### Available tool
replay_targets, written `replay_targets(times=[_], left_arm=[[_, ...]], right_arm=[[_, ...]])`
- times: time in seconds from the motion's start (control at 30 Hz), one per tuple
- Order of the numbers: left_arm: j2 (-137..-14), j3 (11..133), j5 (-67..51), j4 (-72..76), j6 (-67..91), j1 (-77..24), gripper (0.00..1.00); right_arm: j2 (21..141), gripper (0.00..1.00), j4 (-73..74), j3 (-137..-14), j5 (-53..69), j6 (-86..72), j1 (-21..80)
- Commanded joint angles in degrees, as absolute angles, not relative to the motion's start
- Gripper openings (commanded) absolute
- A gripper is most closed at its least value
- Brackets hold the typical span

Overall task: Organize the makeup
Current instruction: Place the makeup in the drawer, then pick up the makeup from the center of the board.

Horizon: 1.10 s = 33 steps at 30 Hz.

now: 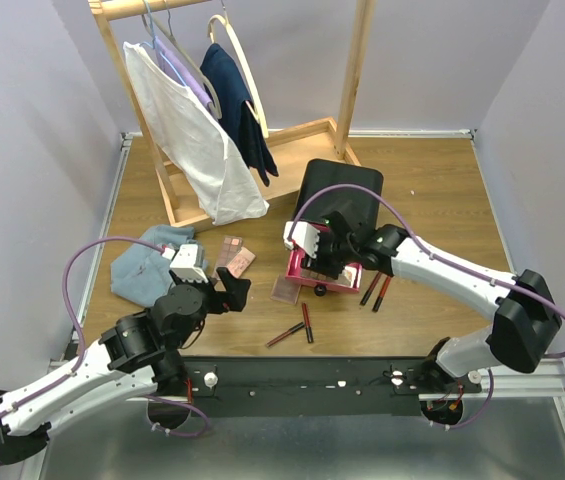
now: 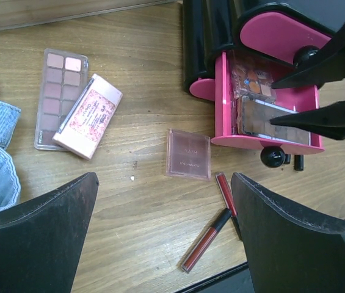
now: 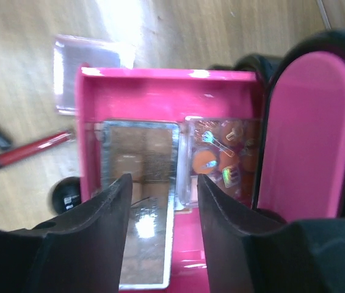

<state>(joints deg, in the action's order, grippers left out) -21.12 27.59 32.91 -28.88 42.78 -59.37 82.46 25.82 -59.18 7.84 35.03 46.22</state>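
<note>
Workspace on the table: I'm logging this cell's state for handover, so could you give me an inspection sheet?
Surface: wooden table, metal rail at the near edge.
Job's things: mirrored palette and colourful palette in the open pink drawer; on the table, long eyeshadow palette with a pink case lying across it, square case, four lip tubes.
Clutter: blue cloth, left side.
Grippers: left tool open above the table; right tool open over the drawer.
Cables: purple cable loops off each arm; no snag seen.
Surroundings: black drawer box; wooden rack with white garment and navy garment.
</note>
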Motion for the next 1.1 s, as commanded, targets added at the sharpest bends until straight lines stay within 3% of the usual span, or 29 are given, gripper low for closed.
replay_targets(times=[0.0,0.27,0.37,0.57,0.8,1.07], left_arm=[[-23.4,27.9,34.3,-27.8,44.0,-59.4,0.99],[-34.6,33.0,33.8,-30.2,42.1,-58.0,0.99],[-39.4,33.9,29.5,-30.8,39.5,-53.4,0.99],[-49.6,38.0,12.0,-30.5,31.5,-34.5,0.98],[-64.0,45.0,8.1,-32.7,24.1,-31.2,0.98],[-70.8,48.5,9.9,-34.3,19.6,-30.8,0.99]], right_arm=[[79.7,0.56,32.4,-66.2,21.1,36.7,45.7],[76.0,0.58,36.7,-70.0,31.0,37.3,45.2],[75.0,0.59,36.4,-71.5,32.5,35.7,43.4],[72.5,0.61,34.5,-72.9,36.6,31.1,35.9],[67.1,0.65,31.3,-69.4,41.6,24.3,26.0],[60.4,0.69,28.8,-62.8,45.9,17.1,13.1]])
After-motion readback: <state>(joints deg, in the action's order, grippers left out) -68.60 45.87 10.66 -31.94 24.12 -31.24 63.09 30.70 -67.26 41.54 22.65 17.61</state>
